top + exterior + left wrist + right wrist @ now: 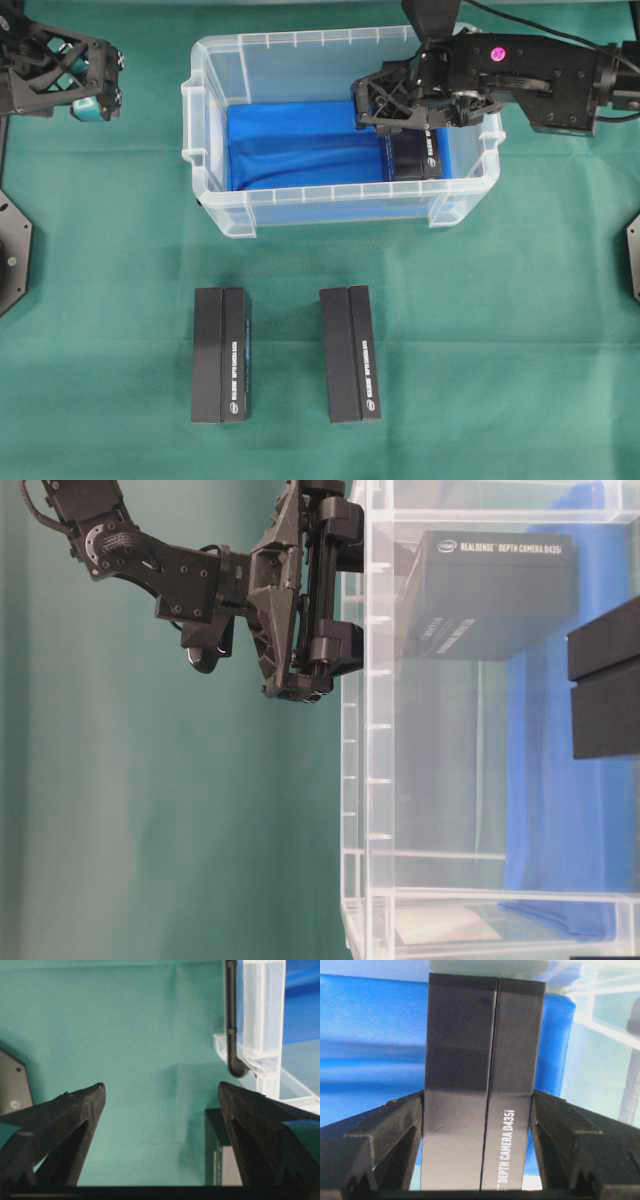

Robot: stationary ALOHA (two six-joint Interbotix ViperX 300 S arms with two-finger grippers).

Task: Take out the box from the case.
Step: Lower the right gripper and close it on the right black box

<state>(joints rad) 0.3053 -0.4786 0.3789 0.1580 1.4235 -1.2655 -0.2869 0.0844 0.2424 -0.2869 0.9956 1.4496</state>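
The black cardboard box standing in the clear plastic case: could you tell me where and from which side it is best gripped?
Grip the black cardboard box across its two long flat faces, coming down from above through the open top of the clear plastic case. The box stands on edge, so those parallel faces suit the pads. The right gripper already clamps them this way.

You've got a clear, colourless case with a bright blue lining on its floor. The box in there is matte black with white lettering. Two more black boxes — same white print along one edge. Tablecloth is plain dark green. Both grippers black — teal tape on the left one.
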